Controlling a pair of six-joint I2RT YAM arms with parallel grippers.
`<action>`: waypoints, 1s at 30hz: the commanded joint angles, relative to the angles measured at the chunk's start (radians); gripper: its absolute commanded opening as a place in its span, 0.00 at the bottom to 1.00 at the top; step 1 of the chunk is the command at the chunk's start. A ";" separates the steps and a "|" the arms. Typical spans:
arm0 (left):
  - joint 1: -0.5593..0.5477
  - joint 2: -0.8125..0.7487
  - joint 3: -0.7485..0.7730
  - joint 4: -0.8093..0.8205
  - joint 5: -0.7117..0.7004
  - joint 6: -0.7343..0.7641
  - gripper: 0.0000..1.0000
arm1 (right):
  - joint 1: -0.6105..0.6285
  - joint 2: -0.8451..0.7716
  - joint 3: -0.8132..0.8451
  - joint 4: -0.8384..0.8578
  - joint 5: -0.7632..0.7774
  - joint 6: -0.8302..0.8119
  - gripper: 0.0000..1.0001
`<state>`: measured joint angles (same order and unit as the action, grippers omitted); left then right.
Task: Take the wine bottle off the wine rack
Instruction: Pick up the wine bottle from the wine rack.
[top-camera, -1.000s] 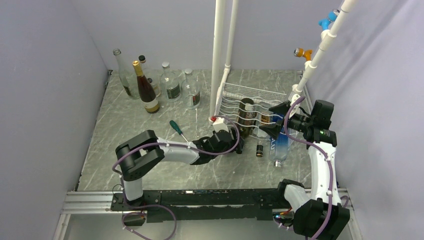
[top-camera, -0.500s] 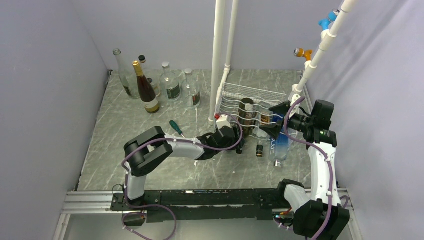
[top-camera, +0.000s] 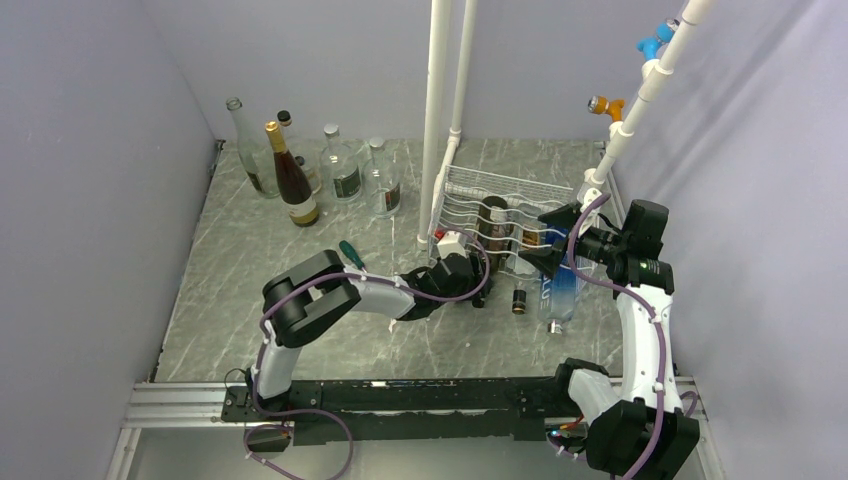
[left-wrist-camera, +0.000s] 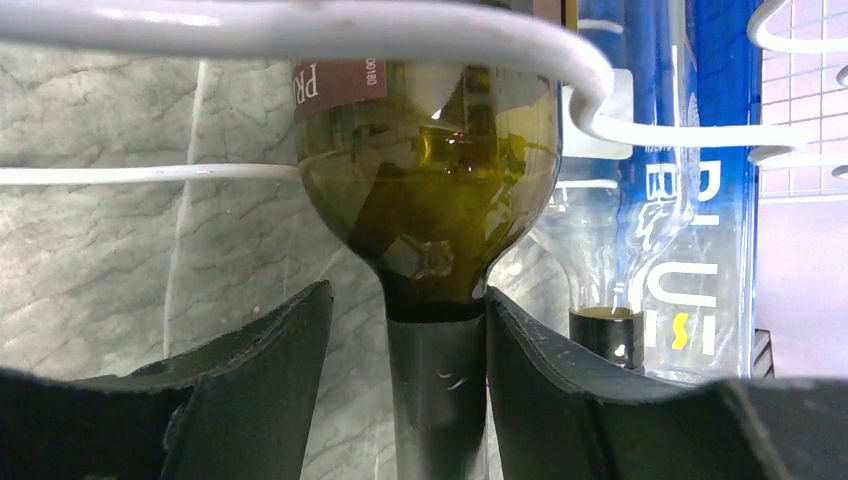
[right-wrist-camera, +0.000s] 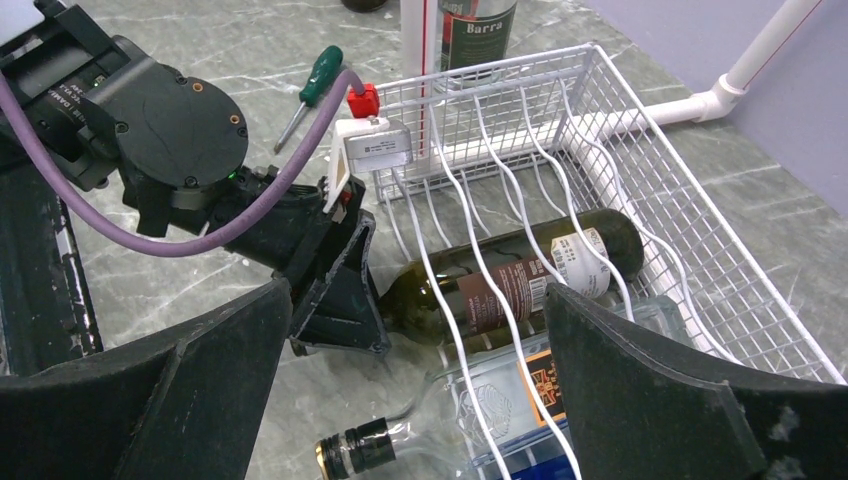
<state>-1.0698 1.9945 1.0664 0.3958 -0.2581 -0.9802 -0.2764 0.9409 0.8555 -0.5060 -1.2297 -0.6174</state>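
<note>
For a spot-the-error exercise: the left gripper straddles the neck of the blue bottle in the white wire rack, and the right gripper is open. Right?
Wrong bottle. The left wrist view shows the left gripper straddling the neck of the dark green wine bottle, with the blue bottle beside it. The rest stands.

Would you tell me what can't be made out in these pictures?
- Wine bottle mouth: left wrist view, cut by the bottom edge; in the right wrist view the left hand covers it.
- Its label: left wrist view, cut by the top edge and a rack wire.
- Rack's right end: top view, behind the right hand.
</note>
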 joint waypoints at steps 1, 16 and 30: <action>0.008 0.024 0.025 0.087 0.024 0.031 0.61 | -0.004 -0.011 -0.001 0.029 0.000 -0.009 1.00; 0.021 0.066 0.001 0.179 0.100 0.019 0.54 | -0.005 -0.011 -0.001 0.023 0.001 -0.016 1.00; 0.013 -0.006 -0.060 0.195 0.098 0.006 0.04 | -0.005 -0.012 -0.001 0.018 0.004 -0.027 1.00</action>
<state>-1.0512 2.0529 1.0458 0.5655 -0.1684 -0.9859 -0.2764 0.9413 0.8555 -0.5064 -1.2274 -0.6250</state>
